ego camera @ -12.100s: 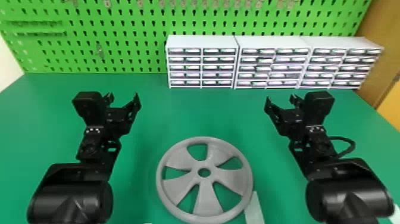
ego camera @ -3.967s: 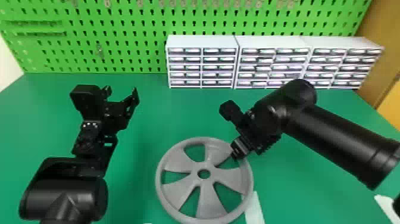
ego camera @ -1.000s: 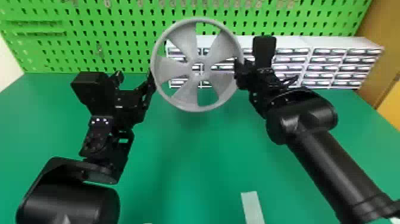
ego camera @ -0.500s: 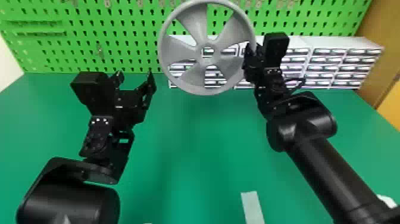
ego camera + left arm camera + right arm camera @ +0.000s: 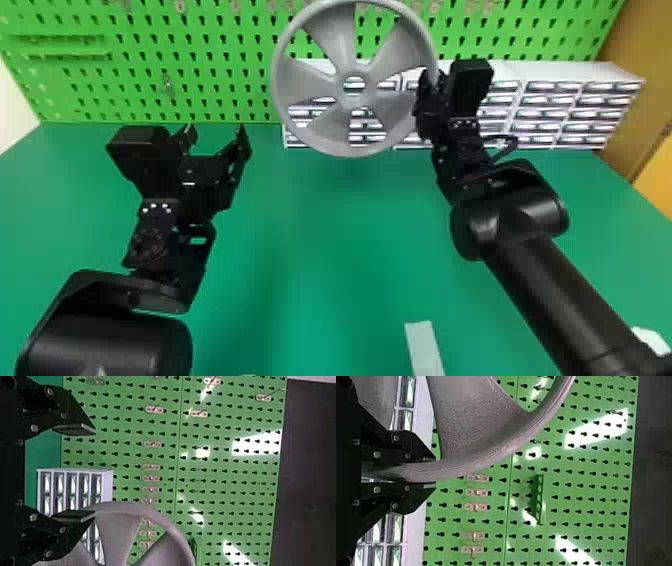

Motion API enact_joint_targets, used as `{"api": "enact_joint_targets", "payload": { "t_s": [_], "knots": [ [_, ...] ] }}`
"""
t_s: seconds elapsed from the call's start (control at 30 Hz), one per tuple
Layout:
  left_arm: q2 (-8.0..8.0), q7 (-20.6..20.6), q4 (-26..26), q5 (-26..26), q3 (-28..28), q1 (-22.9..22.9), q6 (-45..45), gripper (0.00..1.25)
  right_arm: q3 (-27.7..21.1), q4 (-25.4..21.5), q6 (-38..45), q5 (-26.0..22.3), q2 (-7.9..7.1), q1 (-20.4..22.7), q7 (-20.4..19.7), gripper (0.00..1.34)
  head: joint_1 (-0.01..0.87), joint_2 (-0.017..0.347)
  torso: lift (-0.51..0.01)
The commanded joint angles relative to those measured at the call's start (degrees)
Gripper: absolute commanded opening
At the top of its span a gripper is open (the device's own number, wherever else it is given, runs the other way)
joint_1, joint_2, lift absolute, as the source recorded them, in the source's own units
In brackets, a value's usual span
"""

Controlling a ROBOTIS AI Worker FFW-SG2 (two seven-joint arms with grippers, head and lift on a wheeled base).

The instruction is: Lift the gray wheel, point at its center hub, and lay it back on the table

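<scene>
We've got the wheel (image 5: pixel 310 86) roughly upright, its rim (image 5: pixel 474 466) pinched in the right gripper (image 5: pixel 435 472) and the rest reaching toward the left gripper (image 5: pixel 216 132), which is empty and wide open. We'd hold the right one steady, narrow the left, then ease it toward the hub (image 5: pixel 355 101), clear of the spokes.

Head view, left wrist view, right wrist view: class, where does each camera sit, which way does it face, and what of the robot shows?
Head view: on the head, facing forward and down over the table; both arms, left gripper and right gripper show.
Left wrist view: on the left wrist, facing the pegboard; its own open fingers show.
Right wrist view: on the right wrist, facing the pegboard; its fingers grip the wheel.
Shared by both wrist views: pegboard, wheel, drawers.
</scene>
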Motion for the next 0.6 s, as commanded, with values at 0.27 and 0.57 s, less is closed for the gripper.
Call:
{"api": "enact_joint_targets", "payload": {
  "t_s": [0.27, 0.57],
  "knots": [
    [0.00, 0.09, 0.00, -0.05, 0.00, -0.07, 0.00, 0.63, 0.12, 0.17, -0.02, -0.09, -0.19, 0.27, 0.00, 0.10, 0.692, 0.048, -0.096],
    [0.00, 6.33, -0.26, -0.40, -2.28, 0.19, -0.09, 0.11, 0.30, 0.35, 0.07, -0.09, -0.28, 0.27, 0.00, 0.10, 0.692, 0.048, -0.096]
  ]
}}
